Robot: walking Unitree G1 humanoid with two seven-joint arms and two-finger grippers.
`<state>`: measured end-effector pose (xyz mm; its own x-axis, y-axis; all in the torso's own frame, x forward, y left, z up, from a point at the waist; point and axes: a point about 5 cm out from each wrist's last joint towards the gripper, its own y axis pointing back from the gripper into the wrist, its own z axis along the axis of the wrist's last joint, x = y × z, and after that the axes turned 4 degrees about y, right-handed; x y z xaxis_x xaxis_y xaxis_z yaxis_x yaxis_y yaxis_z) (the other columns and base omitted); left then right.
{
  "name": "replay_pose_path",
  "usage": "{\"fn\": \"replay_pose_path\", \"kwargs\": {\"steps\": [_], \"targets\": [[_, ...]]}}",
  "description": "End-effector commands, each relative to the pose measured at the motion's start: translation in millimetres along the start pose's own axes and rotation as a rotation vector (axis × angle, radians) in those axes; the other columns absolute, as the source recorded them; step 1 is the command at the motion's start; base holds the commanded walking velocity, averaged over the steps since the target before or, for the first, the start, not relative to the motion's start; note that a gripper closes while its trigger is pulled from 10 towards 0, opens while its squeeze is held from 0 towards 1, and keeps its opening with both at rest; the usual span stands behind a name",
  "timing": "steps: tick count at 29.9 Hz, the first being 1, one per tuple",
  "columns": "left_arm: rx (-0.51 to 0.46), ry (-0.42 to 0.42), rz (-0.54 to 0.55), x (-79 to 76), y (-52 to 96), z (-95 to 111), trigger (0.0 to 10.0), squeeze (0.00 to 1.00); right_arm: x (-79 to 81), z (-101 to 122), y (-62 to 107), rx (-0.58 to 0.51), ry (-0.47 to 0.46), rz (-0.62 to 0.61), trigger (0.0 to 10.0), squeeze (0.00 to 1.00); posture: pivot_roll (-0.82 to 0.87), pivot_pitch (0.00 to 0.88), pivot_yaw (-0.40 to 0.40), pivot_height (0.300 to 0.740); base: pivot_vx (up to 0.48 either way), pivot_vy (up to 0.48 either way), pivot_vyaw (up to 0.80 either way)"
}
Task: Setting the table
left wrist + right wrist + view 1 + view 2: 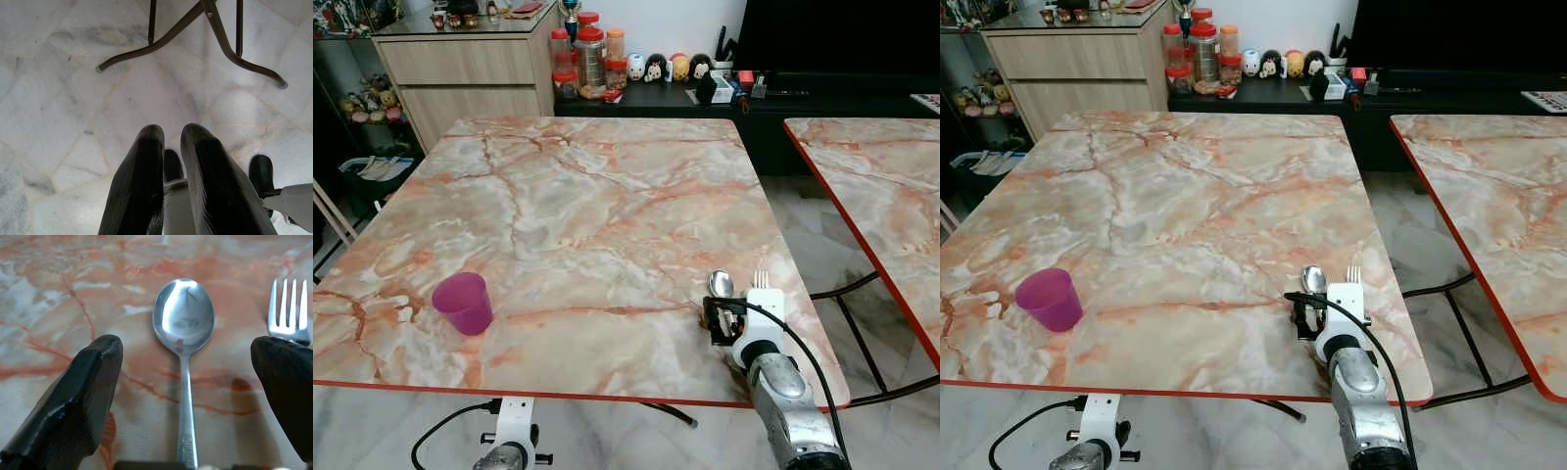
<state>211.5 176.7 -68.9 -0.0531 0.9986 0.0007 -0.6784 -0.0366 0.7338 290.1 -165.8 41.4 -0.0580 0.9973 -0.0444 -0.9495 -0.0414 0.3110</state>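
Silver right arm with a white wrist block, a looping black cable, and a black-fingered right hand (188,369).

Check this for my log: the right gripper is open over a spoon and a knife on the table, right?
Not quite. Beside the spoon lies a fork, not a knife; the right wrist view shows its tines. The right gripper is open over them on the table.

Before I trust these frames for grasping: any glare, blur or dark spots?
Right wrist view: the spoon bowl mirrors the room, tabletop behind goes soft; fork sharp. Left wrist view: left claw close and dark, floor evenly lit. Eye views: sharp, no motion blur.
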Motion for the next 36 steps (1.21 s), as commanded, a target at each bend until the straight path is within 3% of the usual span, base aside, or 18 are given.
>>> {"fn": "replay_pose_path", "kwargs": {"steps": [1,17,18,19,20,21,22,36], "targets": [[0.016,0.002,-0.002,0.5,-0.2,-0.7,10.0,0.0,3.4,9.8,-2.2,-0.014,-0.001,0.008,10.0,0.0,-0.09,0.0,-0.01,0.74,0.0,0.0,0.0],[0.03,0.007,-0.007,2.1,-0.3,-1.2,10.0,0.0,7.8,-3.6,3.4,0.12,0.007,-0.005,10.0,0.0,-0.09,0.0,-0.009,0.74,0.0,0.0,0.0],[0.032,0.008,-0.009,1.8,-0.3,-1.3,10.0,0.0,7.6,-3.8,3.5,0.128,0.013,-0.005,8.6,0.0,-0.1,0.0,-0.009,0.74,0.0,0.0,0.0],[0.034,0.01,-0.011,1.5,-0.4,-1.3,10.0,0.0,7.2,-4.1,3.6,0.137,0.019,-0.007,4.8,0.0,-0.1,0.0,-0.01,0.74,0.0,0.0,0.0],[0.035,0.011,-0.012,1.4,-0.4,-1.4,10.0,0.0,6.9,-4.3,3.8,0.141,0.021,-0.01,4.2,0.0,-0.1,0.0,-0.01,0.74,0.0,0.0,0.0],[0.036,0.012,-0.012,1.3,-0.4,-1.6,10.0,0.0,7.1,-4.9,4.0,0.144,0.021,-0.01,0.6,0.0,-0.1,0.0,-0.01,0.74,0.0,0.0,0.0],[0.037,0.013,-0.012,1.2,-0.4,-1.7,10.0,0.0,7.3,-5.4,4.2,0.149,0.023,-0.009,0.0,0.0,-0.09,0.0,-0.011,0.74,0.0,0.0,0.0],[0.05,0.023,-0.015,2.2,-0.1,-3.3,10.0,0.0,8.7,-7.4,5.5,0.194,0.032,-0.002,0.0,0.0,-0.09,0.0,-0.01,0.74,0.0,0.0,0.0]]}}
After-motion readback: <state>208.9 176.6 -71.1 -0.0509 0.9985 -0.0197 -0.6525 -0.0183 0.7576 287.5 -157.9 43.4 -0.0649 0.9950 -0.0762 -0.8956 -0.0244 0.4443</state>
